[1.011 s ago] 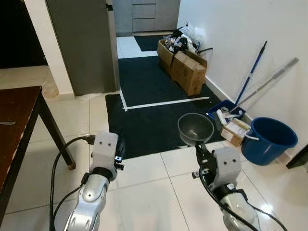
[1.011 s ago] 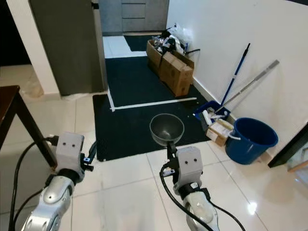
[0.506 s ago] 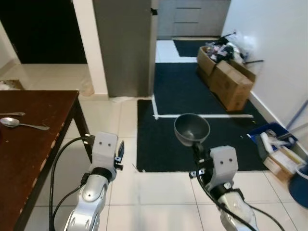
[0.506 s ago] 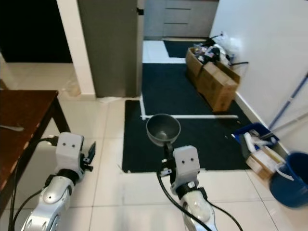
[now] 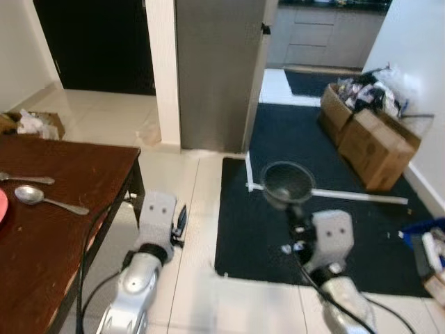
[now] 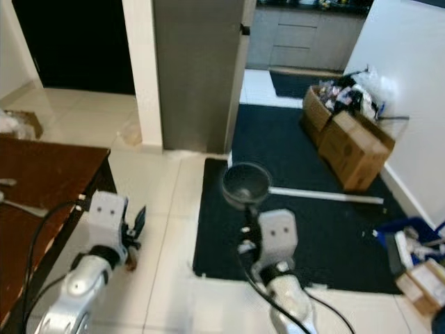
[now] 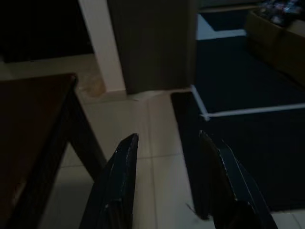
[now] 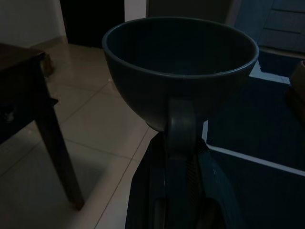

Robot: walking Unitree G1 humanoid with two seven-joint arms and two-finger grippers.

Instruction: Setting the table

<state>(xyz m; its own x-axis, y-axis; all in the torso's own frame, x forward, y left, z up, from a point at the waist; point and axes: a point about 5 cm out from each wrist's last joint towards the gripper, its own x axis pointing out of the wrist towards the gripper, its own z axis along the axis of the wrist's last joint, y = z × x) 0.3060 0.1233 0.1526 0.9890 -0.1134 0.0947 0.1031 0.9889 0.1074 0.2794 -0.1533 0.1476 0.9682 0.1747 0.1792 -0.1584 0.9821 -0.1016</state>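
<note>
Bowl (image 5: 286,185) in dark grey sits upright in our right tool (image 8: 183,162), whose two black fingers (image 8: 143,200) are clamped on the handle on the bowl's side, so the bowl is carried in the air in front of us, over the edge of the black floor mat (image 5: 327,209). Our left tool (image 7: 167,176) is held low over the pale floor tiles (image 5: 188,202) beside the corner of the worktop, its fingers (image 7: 121,181) standing apart with nothing between them.

To our left is the dark brown wooden worktop (image 5: 62,229). On it lie a spoon (image 5: 45,198), a second piece of cutlery (image 5: 28,179) near the far edge, and the rim of a red plate (image 5: 2,209) at the picture's border. Ahead of us stands a tall grey refrigerator (image 5: 215,69) beside a white pillar (image 5: 161,69), with a dark doorway (image 5: 94,42) further left. A white tape line (image 5: 348,195) crosses the mat. Cardboard boxes (image 5: 368,136) filled with clutter stand along the white wall on our right, and grey cabinets (image 5: 313,35) show in the background.
</note>
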